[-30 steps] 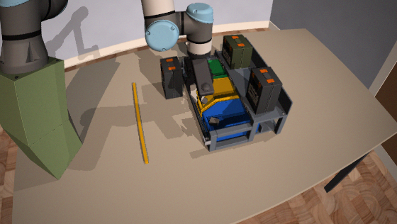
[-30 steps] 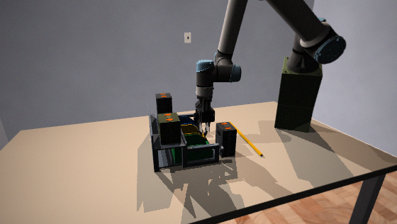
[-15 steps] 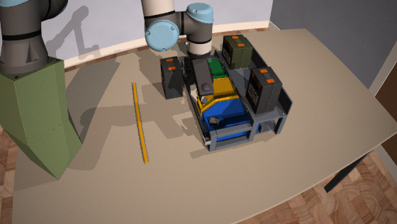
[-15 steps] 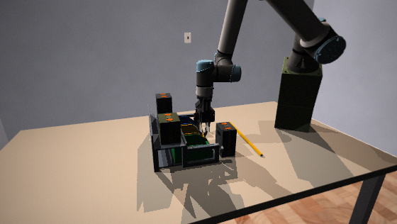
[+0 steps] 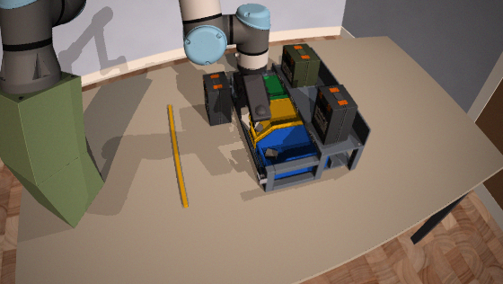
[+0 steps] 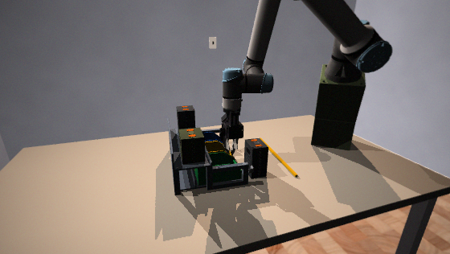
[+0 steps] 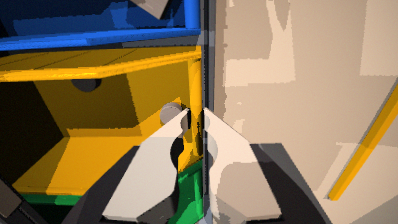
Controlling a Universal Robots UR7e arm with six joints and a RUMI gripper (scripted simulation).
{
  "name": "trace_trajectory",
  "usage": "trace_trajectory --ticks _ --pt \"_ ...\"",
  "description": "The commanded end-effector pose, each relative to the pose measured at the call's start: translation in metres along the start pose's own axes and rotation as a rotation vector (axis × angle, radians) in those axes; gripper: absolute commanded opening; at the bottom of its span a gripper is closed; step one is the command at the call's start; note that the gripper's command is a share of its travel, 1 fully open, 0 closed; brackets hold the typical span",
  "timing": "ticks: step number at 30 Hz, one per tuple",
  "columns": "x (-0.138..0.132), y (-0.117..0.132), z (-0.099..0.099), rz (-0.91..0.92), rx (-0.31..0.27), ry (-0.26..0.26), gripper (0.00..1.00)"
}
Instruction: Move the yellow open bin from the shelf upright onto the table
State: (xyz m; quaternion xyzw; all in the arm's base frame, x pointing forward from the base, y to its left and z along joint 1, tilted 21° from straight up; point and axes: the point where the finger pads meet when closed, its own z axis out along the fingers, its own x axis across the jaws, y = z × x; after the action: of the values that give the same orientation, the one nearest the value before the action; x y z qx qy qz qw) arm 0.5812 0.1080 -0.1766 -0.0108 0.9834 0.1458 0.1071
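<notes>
The yellow open bin (image 5: 282, 112) (image 6: 214, 147) (image 7: 100, 107) sits in the grey shelf (image 5: 343, 148) (image 6: 177, 177), between a blue bin (image 5: 289, 143) (image 7: 100, 20) and a green bin (image 5: 273, 84) (image 6: 222, 161) (image 7: 192, 192). My gripper (image 5: 251, 122) (image 6: 232, 148) (image 7: 196, 109) reaches down at the bin's table-side edge and is shut on its thin yellow side wall. A small grey round part (image 7: 170, 112) lies inside the yellow bin by the fingers. The bin rests in the shelf; the wrist body hides part of it in the top view.
A dark box with orange tabs (image 5: 217, 98) (image 6: 256, 157) stands on the table right beside the shelf and gripper. Two more such boxes (image 5: 301, 64) (image 5: 334, 113) stand on the shelf top. A long yellow rod (image 5: 177, 155) (image 6: 281, 161) (image 7: 365, 150) lies on the table. The green robot pedestal (image 5: 40, 144) stands at the left.
</notes>
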Motion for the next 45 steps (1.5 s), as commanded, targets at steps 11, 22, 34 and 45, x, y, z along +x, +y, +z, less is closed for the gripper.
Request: trace_trajectory --ticks 11,22,34,45 --pt "-0.0020 0.0005 -0.0002 -0.002 0.001 -0.003 0.00" --pt "-0.0020 0.0005 -0.0008 -0.002 0.001 -0.003 0.00" --pt "-0.0012 0.0004 -0.0034 -0.001 0.001 -0.002 0.00" --pt "-0.0001 -0.0004 -0.0076 0.001 0.001 -0.001 0.00"
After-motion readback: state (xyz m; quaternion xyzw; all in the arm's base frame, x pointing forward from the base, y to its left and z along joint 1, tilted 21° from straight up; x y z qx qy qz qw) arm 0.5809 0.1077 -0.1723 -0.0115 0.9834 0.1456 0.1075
